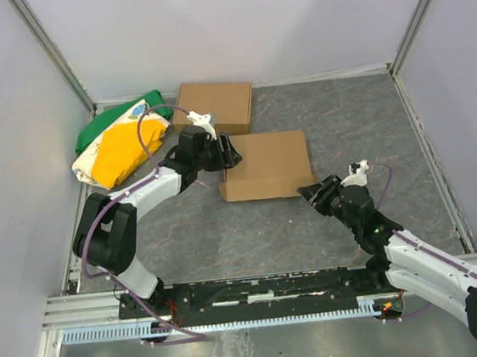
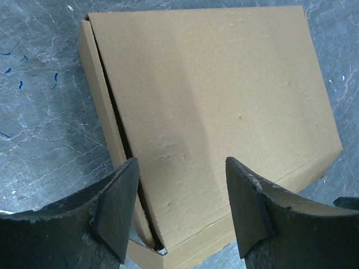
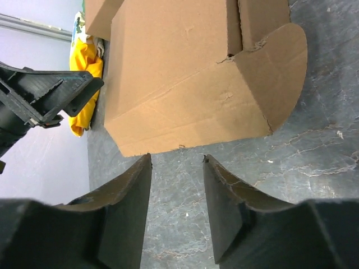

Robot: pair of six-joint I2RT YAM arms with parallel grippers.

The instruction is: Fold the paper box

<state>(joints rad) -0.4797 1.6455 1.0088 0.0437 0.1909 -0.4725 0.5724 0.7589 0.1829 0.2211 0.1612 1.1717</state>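
**Paper box mid-tabletop, both grippers empty**

Left gripper (image 1: 229, 154): jaws spread, holding nothing, over the box's left edge. Paper box (image 1: 267, 165): mid-tabletop, lid lowered. Right gripper (image 1: 308, 192): jaws parted, empty, just short of the box's near-right corner.

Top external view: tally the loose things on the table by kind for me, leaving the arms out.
Brown cardboard boxes: 2, the shallow folded paper box mid-table and the ready-made box behind it
Green, yellow and white bag: 1, at the back left
Total: 3
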